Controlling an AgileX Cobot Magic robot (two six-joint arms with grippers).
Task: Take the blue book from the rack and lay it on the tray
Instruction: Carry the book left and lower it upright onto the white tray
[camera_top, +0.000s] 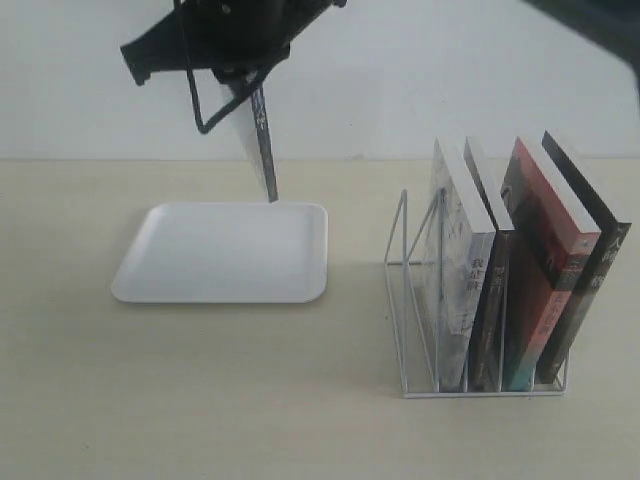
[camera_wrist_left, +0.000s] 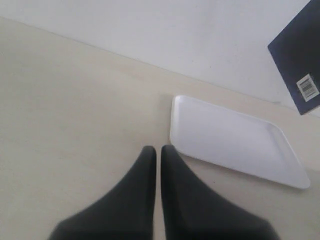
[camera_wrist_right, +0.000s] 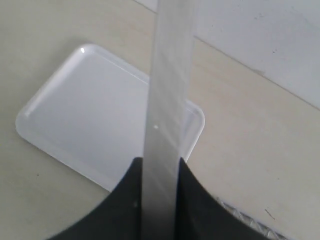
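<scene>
I'm clamping the blue book (camera_top: 265, 150) in my right gripper (camera_wrist_right: 160, 162), jaws pinching both covers, and the pale page edge is running straight away from my right wrist camera. In the exterior view the book is hanging nearly upright and edge-on, slightly tilted, with its lower corner pointing at the far rim of the tray (camera_top: 220, 297). I can't tell whether that corner is touching the rim or hovering just above it.

The tray is lying flat on the table (camera_top: 200, 400), well apart from the rack (camera_top: 405, 300), which is standing to the right. Four books are leaning in the rack's right-hand slots, among them the grey-white book (camera_top: 465, 270) and the red-orange book (camera_top: 545, 270).

My left gripper (camera_wrist_left: 156, 149) is holding nothing: its two dark fingers are pressing almost together, with only a thin slit between them. It is hanging over bare table beside the tray. From its wrist camera I'm seeing the book's dark blue back cover with a white barcode label, up above the tray's far side.
</scene>
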